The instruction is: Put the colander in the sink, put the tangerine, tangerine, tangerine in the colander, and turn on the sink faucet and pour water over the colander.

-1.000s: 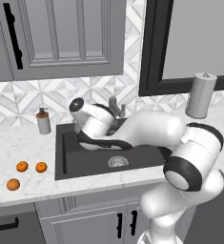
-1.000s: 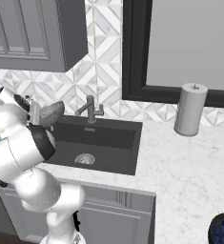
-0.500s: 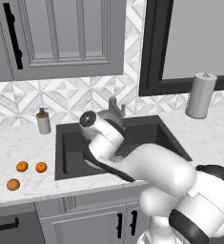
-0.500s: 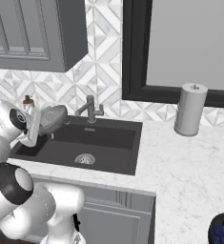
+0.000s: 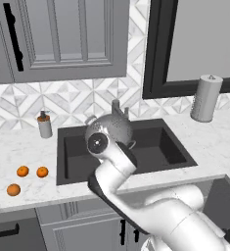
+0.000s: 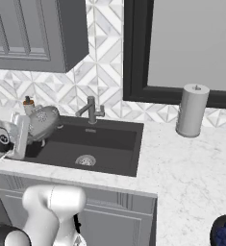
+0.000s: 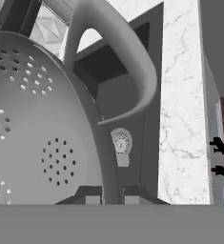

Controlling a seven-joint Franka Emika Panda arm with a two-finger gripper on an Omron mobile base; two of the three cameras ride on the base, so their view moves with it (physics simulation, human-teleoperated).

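Silver-grey colander (image 5: 111,128), clamped at its rim by the claw (image 7: 105,194), hangs over the sink (image 5: 160,147) near the faucet (image 6: 91,109).

A white marble counter (image 5: 18,147) runs beneath grey panelled wall cabinets (image 5: 62,39) with black handles and a backsplash (image 6: 107,77) of white-and-grey geometric tiles. A black-framed window (image 6: 182,48) sits above the counter, where a paper towel roll (image 6: 192,110) stands upright. Grey base cabinets (image 6: 105,216) line the front below.
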